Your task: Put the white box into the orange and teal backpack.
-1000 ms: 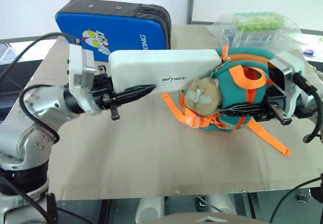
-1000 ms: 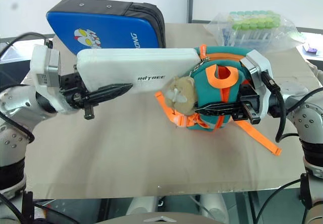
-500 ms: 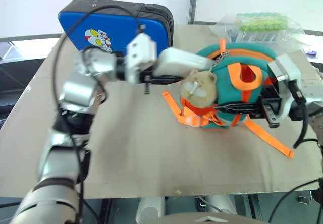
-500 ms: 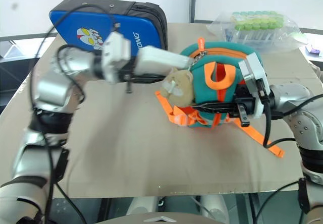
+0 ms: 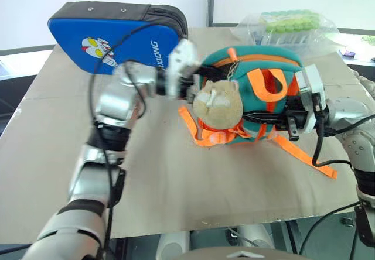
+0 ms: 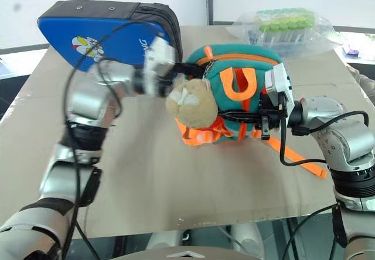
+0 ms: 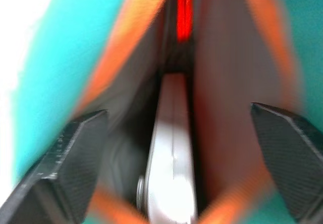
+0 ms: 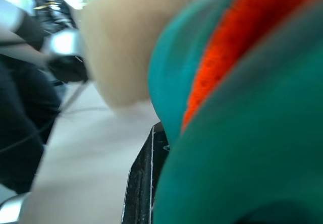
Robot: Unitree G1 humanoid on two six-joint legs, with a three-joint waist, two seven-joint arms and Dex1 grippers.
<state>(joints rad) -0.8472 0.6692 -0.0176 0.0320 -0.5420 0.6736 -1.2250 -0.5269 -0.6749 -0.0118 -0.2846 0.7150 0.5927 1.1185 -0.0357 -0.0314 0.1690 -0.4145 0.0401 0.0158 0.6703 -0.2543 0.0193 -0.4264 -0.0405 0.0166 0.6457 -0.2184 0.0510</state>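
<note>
Both grippers work the backpack (image 5: pixel 258 90): my right gripper (image 5: pixel 258 117) pinches its front while my left gripper (image 7: pixel 174 148), fingers spread, should back straight out, leaving the white box (image 7: pixel 171 168) inside.

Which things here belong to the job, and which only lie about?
Job: white box, inside the backpack; left gripper, open at the backpack's mouth; right gripper, shut on the backpack.
Lying about: blue case; clear bag.

Box (image 7: pixel 171 153) in backpack (image 5: pixel 258 78), case (image 5: pixel 111 37) behind-left.
</note>
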